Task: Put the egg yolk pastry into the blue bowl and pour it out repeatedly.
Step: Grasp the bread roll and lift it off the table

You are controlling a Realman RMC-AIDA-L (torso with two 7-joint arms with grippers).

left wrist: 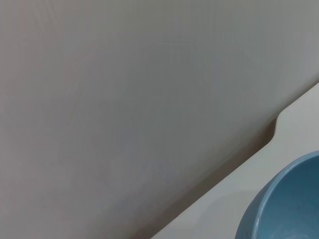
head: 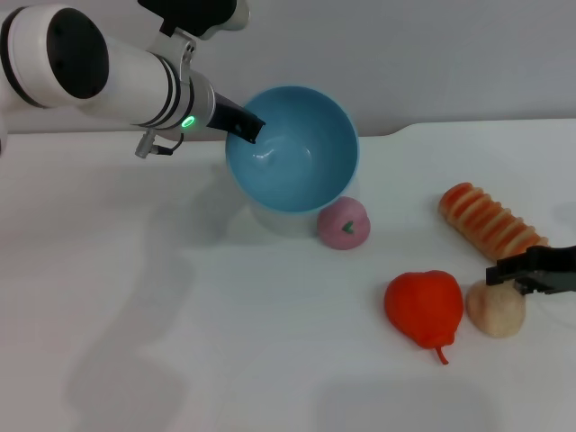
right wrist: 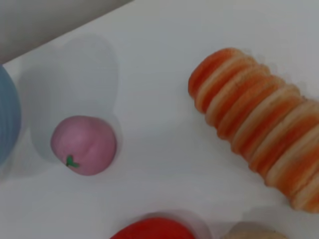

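Note:
The blue bowl (head: 292, 148) hangs above the table at the back, tipped with its empty inside facing me. My left gripper (head: 247, 129) is shut on its back-left rim. The bowl's edge also shows in the left wrist view (left wrist: 289, 199) and the right wrist view (right wrist: 7, 119). The egg yolk pastry (head: 494, 309) lies on the table at the front right; only its top shows in the right wrist view (right wrist: 254, 231). My right gripper (head: 506, 276) is open, just above and behind the pastry, not holding it.
A red pepper-like toy (head: 424, 306) lies right beside the pastry on its left. A pink ball with a green mark (head: 343, 223) sits under the bowl's front edge. A long orange-striped bread roll (head: 486, 220) lies behind the right gripper. The table's back edge has a notch (head: 400, 133).

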